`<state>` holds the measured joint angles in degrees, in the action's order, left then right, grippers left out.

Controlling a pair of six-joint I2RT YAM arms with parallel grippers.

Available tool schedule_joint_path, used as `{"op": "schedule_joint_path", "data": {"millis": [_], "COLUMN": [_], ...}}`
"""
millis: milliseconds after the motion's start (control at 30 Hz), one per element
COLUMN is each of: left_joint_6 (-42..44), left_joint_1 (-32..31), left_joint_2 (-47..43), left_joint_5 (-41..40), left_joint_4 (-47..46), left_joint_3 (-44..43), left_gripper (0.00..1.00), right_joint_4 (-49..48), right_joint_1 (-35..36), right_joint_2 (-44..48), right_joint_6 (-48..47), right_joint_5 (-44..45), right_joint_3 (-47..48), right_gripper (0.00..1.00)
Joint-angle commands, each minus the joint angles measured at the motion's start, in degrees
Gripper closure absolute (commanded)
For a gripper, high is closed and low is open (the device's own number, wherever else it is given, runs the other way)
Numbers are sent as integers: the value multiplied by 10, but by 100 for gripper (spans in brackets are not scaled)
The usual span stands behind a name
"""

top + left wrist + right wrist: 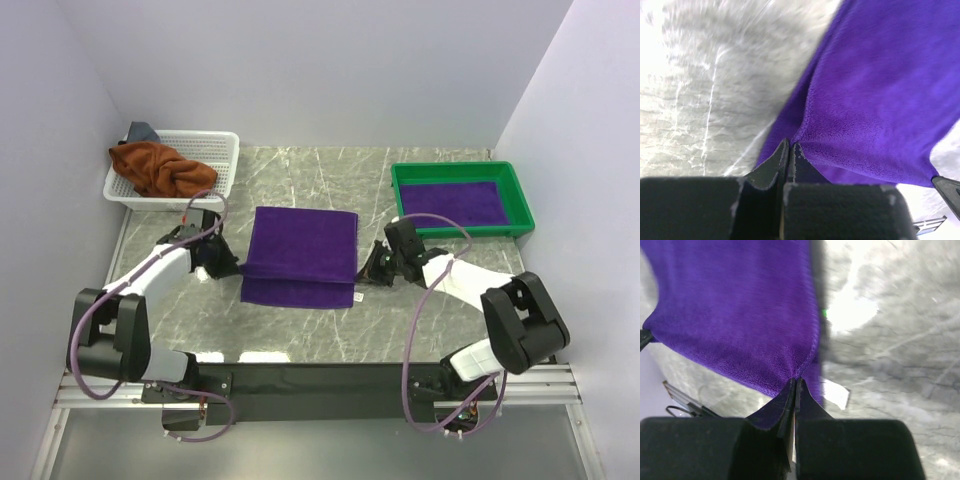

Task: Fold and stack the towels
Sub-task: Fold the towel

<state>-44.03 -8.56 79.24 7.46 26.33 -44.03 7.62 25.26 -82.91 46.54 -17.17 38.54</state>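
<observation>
We see left claw [789, 150] pinching towel [880, 90] corner, rest at 1 o'clock; right claw [795, 386] likewise, rest at 11.

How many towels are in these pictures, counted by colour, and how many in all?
Purple: 2, the middle purple towel and the second purple towel in the green tray
Rust-brown: 1, the rust-brown towel
Grey-blue: 1, the grey-blue towel, mostly hidden
Total: 4

Bench [300, 332], grey marble-patterned. Carries: purple towel [303, 255], spread between left tool [240, 274] and right tool [363, 276]; white mesh basket [224, 168], beyond left tool; green tray [455, 168], beyond right tool; both toward the far edge.
</observation>
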Motion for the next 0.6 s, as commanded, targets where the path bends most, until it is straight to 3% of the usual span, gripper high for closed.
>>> {"op": "schedule_joint_path", "data": {"millis": [0, 333, 567], "left_joint_6": [20, 16, 10], "left_joint_1": [3, 3, -1], "left_joint_2": [-36, -85, -51], "left_joint_5": [-35, -13, 0], "left_joint_4": [38, 58, 15], "left_joint_3": [-45, 10, 67], "left_gripper": [99, 99, 99], "right_joint_4": [47, 66, 25], "right_joint_1": [1, 47, 52], "right_joint_2": [38, 81, 62], "right_joint_6": [-17, 6, 23], "right_joint_5": [21, 16, 24], "right_joint_3": [33, 6, -57], "right_gripper": [100, 100, 100]}}
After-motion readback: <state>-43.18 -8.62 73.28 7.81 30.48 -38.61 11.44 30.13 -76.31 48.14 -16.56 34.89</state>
